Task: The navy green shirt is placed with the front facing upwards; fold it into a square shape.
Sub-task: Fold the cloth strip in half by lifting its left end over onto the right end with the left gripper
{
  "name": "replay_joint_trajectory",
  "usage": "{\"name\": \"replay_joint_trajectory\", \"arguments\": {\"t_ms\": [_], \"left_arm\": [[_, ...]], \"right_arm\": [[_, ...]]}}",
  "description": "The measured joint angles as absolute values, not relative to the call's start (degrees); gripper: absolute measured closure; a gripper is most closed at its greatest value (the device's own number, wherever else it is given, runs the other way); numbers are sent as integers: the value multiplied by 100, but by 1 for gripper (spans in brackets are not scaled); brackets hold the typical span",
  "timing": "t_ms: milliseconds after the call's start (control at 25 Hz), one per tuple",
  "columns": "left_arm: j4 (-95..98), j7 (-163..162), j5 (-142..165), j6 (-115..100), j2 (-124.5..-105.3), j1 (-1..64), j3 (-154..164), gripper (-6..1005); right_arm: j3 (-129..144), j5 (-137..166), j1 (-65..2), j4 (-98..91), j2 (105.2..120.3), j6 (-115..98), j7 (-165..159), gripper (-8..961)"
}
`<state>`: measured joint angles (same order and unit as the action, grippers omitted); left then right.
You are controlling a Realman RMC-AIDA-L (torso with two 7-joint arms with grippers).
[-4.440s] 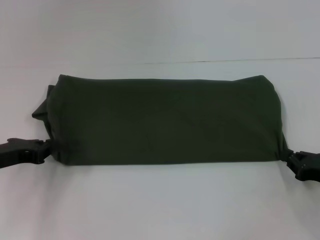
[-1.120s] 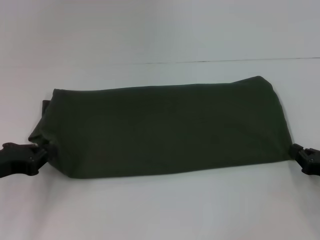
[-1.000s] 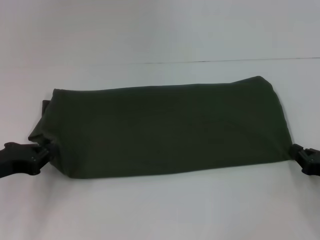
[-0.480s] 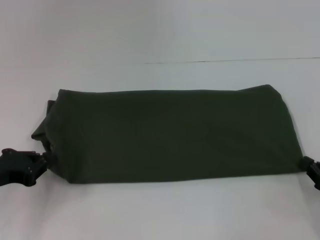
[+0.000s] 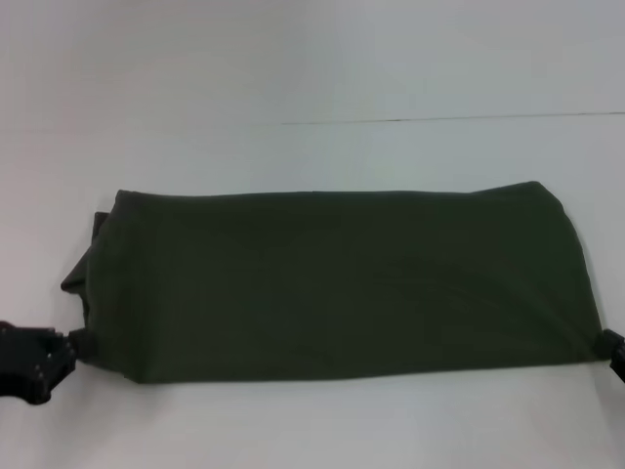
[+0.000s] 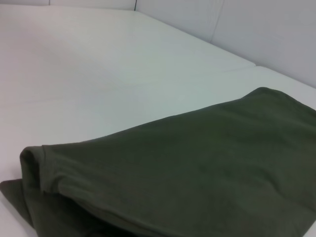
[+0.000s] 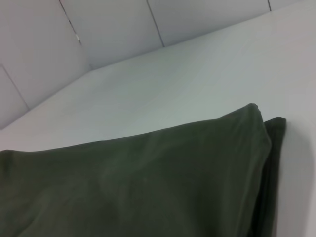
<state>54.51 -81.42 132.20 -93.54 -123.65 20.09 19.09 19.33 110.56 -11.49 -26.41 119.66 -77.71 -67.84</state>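
One navy green shirt (image 5: 332, 283), folded into a long band, long axis running straight across from one gripper to the other, plain cloth upward, no lettering showing. Stretched between two grippers: left gripper (image 5: 44, 357) at the band's near left corner, fingers clamped on the cloth there; right gripper (image 5: 615, 352) at the near right corner, mostly cut off by the frame edge, finger state impossible to tell. A bunched sleeve poking out just beyond the left fingers, at the band's left end. In the left wrist view, a hemmed fold edge and layered cloth close by; in the right wrist view, two stacked layers ending in a corner. Resting on a plain white table (image 5: 312, 430), pale panelled walls (image 7: 113, 29) behind.
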Motion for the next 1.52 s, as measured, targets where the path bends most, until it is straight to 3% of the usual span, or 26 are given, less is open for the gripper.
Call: {"name": "replay_joint_trajectory", "arguments": {"t_ms": [880,1120,1520], "left_arm": [[5500,-8151,13322,-9353,-12362,1730,1443,915],[5487,-8141,13301,-9337,-12382,1732,1384,895],[5436,-8248,12608,-9418,-12384,1731,1377,873]], "right_arm": [[1910,11041,-842,-2547,11957,-8407,-6463,912],[1363,11020,-811,-2698,11946,-8605,-6458,697],[990,11033,-1011,-2950,11944,-8915,-6461,481]]}}
